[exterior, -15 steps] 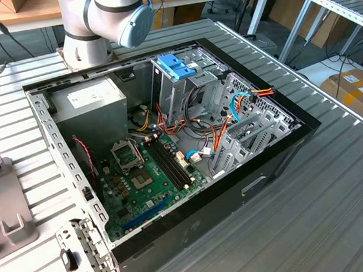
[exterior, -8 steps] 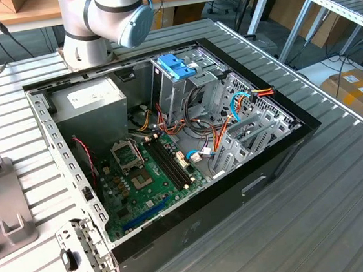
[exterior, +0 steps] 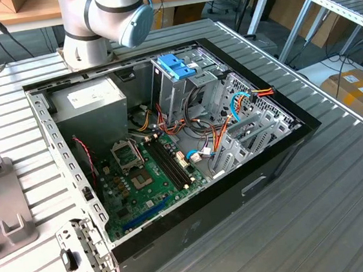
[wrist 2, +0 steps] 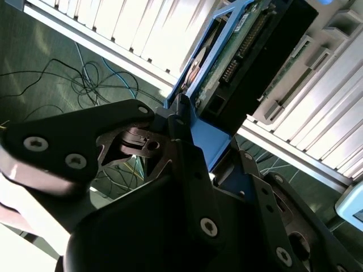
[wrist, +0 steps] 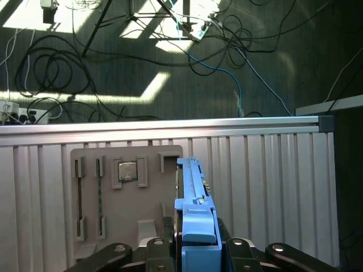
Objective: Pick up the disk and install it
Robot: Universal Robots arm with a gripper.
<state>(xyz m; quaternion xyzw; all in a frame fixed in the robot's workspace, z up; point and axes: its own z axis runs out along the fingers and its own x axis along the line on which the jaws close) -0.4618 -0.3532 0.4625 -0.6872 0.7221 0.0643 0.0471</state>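
From where I stand, the gripper [wrist: 195, 252] is clamped on the blue tab end of the disk [wrist: 191, 187], holding it edge-on over the ribbed tabletop [wrist: 266, 187] at the grey tray [wrist: 147, 209]'s edge, seemingly so the drive's body hangs free.

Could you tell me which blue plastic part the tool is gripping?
The blue-railed disk, clamped in the tool in the first wrist view; the blue handle sits untouched atop the drive cage.
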